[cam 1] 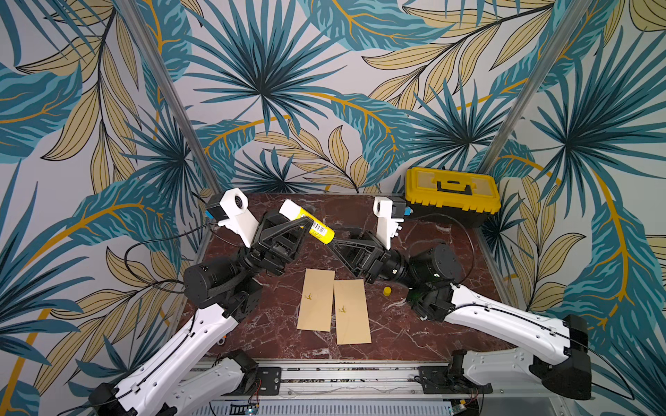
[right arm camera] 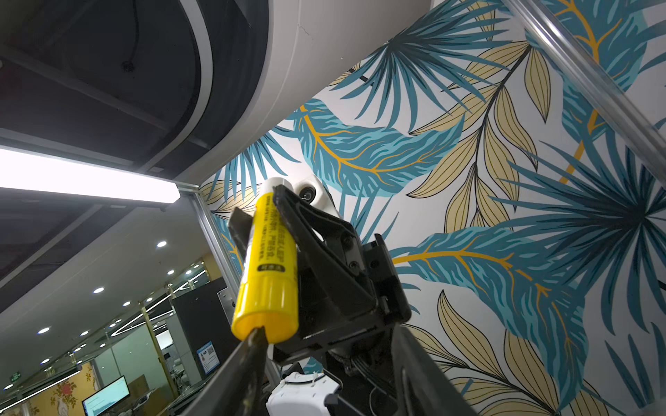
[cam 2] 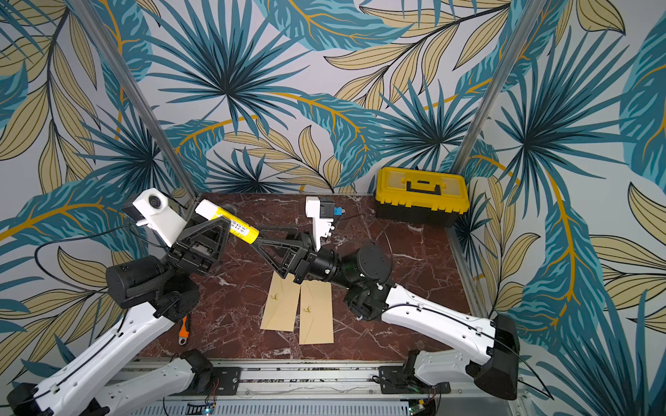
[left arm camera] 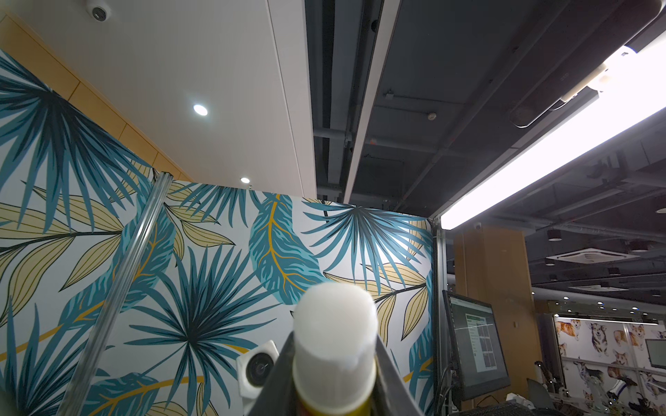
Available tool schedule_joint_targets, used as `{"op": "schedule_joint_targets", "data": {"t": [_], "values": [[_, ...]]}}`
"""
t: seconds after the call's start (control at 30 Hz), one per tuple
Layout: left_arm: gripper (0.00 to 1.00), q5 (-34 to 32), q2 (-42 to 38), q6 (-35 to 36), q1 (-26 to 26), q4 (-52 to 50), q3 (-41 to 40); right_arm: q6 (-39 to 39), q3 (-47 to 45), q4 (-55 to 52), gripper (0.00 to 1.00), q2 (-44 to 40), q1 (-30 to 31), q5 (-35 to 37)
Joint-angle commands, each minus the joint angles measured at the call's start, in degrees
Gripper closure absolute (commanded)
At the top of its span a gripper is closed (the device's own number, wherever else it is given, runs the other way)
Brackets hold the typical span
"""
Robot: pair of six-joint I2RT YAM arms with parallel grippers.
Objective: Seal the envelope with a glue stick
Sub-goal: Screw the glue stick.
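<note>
Nearest to the robot's base, well in front of the yellow toolbox (cam 1: 452,196) and more to the left arm's side of it, a tan envelope (cam 1: 316,300) and a second envelope (cam 1: 352,312) lie flat, side by side, on the marble table (cam 1: 403,324). Each one carries a small golden mark that is too small to read, and it is not possible to tell where their flaps are or whether any glue is on them. A little closer to the toolbox, the yellow cap (cam 1: 387,291) stands alone on the table, so the uncapping seems done. Closer again, but raised above the table, the right gripper (cam 1: 334,238) has its fingers spread wider than the glue stick (cam 1: 322,232) and grips nothing; in the right wrist view one finger touches the stick's yellow base. The left gripper (cam 1: 305,221) is closed around the middle of the stick and holds it tilted, with the bare white tip (left arm camera: 335,324) pointing up and away. By this judgement, spreading the glue and pressing the flap are not yet done. A white barcode label shows on the barrel, and the black print beside it is too blurred to read.
</note>
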Motion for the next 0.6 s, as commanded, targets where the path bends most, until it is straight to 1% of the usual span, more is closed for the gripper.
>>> {"op": "schedule_joint_targets", "data": {"t": [0.0, 0.1, 0.23, 0.37, 0.5, 0.57], "values": [[1.00, 0.01, -0.35, 0.58, -0.09, -0.28, 0.71, -0.23, 1.67, 2.48, 0.44, -0.64, 0.06, -5.58], [1.00, -0.68, -0.65, 0.88, -0.06, -0.69, 0.76, -0.50, 2.01, 0.45, 0.44, -0.79, 0.10, -6.98], [1.00, -0.45, -0.74, 1.07, -0.09, -0.92, 0.87, 0.78, 2.08, 2.43, 0.44, -0.09, 0.12, -7.92], [1.00, -0.07, -0.51, 0.78, -0.08, -0.11, 0.61, 2.15, 4.55, 3.40, 0.44, 1.45, 0.14, -8.42], [1.00, -0.32, -0.47, 0.72, -0.09, 0.26, 0.17, 1.99, 4.76, 3.05, 0.44, 1.56, 0.13, -6.90], [1.00, -0.20, -0.47, 0.81, -0.08, 0.18, 0.17, 1.73, 4.30, 2.31, 0.48, 1.15, 0.09, -5.32]]}}
